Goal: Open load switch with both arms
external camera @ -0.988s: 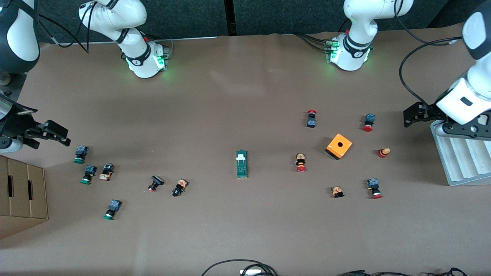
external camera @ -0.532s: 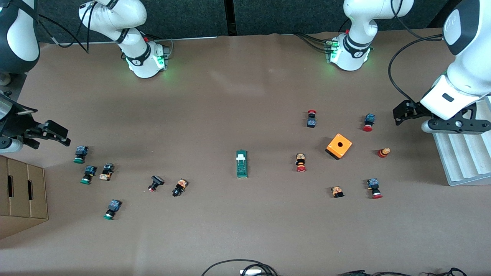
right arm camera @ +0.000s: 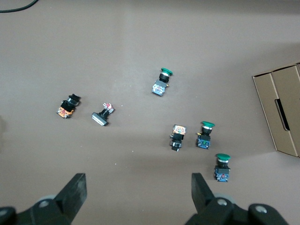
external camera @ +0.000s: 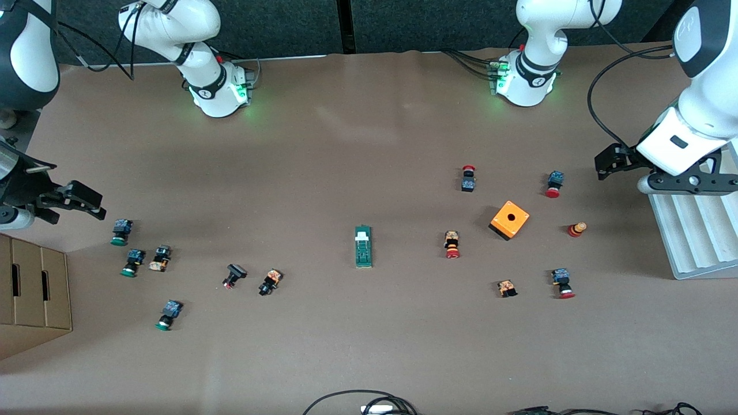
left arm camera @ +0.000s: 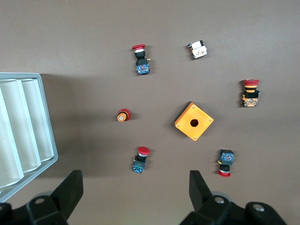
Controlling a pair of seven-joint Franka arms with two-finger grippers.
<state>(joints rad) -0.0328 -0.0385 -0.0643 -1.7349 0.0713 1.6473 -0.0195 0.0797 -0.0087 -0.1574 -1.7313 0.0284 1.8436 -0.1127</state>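
Note:
The load switch (external camera: 363, 246), a narrow dark-green block with a white end piece, lies flat in the middle of the table and shows in neither wrist view. My left gripper (external camera: 606, 163) (left arm camera: 135, 192) hangs open and empty over bare table at the left arm's end, between the grey tray and a red-capped button (external camera: 554, 184). At the right arm's end my right gripper (external camera: 86, 200) (right arm camera: 138, 190) is open and empty too, over bare table beside a green-capped button (external camera: 120, 231). Both grippers are far from the switch.
An orange cube box with a hole (external camera: 509, 219) and several red push buttons lie toward the left arm's end, beside a grey ribbed tray (external camera: 692, 242). Green and black buttons and a cardboard box (external camera: 34, 294) lie toward the right arm's end. Cables (external camera: 360, 400) cross the front edge.
The left arm has swung its gripper off the tray's edge toward the middle of the table. The right arm and the load switch have not moved.

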